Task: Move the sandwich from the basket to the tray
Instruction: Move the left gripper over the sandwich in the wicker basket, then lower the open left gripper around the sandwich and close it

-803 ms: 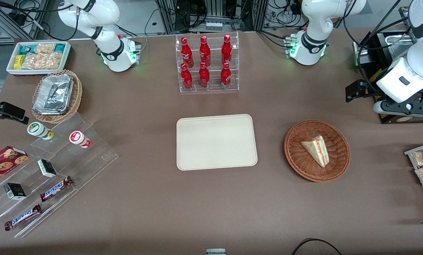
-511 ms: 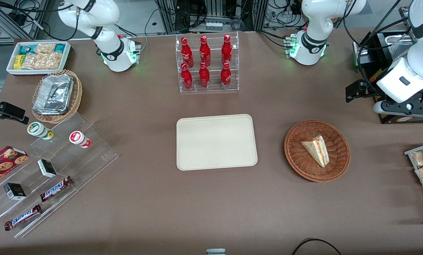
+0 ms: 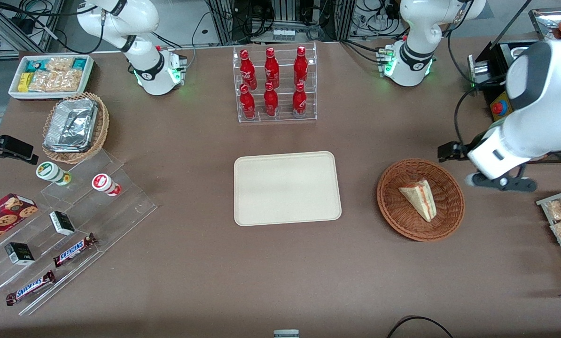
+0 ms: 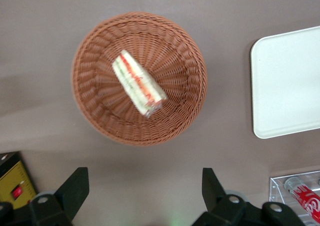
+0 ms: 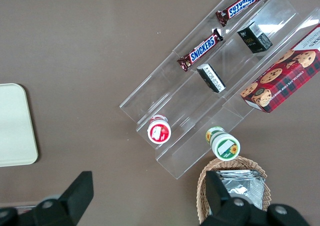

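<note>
Triangular sandwich wedge lies in the round reddish-brown wicker basket; the left arm's gripper hangs beside the basket, jaws wide apart and empty.

Readable writing: "SNICKERS" on two brown candy bars (image 3: 74,249) on the clear acrylic stepped stand (image 3: 74,225), and red bottles (image 3: 271,80) with white script in a clear rack. The pale-bread sandwich (image 3: 418,199) with red, yellow and green filling rests on its side near the middle of the basket (image 3: 393,206), touching the weave. The flat cream rectangular tray (image 3: 287,188) sits beside the basket toward the parked arm's end, apart from it. The gripper (image 4: 142,191) holds nothing, both dark fingers (image 4: 75,188) above bare tabletop just beside the basket rim. A lighter tan wicker basket (image 3: 103,123) holds a foil container (image 3: 71,124); a white bin (image 3: 15,91) holds snack packets.
</note>
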Motion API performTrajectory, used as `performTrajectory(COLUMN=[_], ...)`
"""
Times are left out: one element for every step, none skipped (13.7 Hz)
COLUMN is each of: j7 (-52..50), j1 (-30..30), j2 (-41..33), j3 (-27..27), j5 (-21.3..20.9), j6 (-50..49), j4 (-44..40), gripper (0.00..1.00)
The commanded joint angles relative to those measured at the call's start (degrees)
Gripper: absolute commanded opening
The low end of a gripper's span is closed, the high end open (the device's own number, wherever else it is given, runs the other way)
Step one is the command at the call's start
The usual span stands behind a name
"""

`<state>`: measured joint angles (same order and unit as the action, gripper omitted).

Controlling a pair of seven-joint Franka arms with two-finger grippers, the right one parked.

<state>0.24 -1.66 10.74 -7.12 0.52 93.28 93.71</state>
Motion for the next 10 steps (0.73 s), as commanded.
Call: performTrajectory(j7=[-0.1,-0.3,-0.3,-0.3,-0.3,-0.3,-0.4,-1.5,-4.6,-8.6], j1=[-2.6,-2.7,-2.7,-2.6,-2.6,-2.4,-2.1,-2.0,-1.9,-2.0], j2=[2.0,1.9,1.9,2.1,2.0,1.9,1.7,1.7,1.7,1.8], j3=[0.0,0.0,0.0,0.0,0.2,0.3,0.5,0.6,0.6,0.6], j5=[-3.1,-3.3,-3.3,-3.4,-3.5,-3.5,-3.5,-3.5,-3.5,-3.5], j6=[4.4,6.9,8.8,10.8,13.4,16.5,19.0,21.2,23.4,25.6], j4=[2.6,4.4,5.9,7.3,9.3,11.4,13.2,14.8,16.3,17.8], gripper=[1.00,1.00,1.00,1.00,1.00,1.00,1.00,1.00,1.00,1.00])
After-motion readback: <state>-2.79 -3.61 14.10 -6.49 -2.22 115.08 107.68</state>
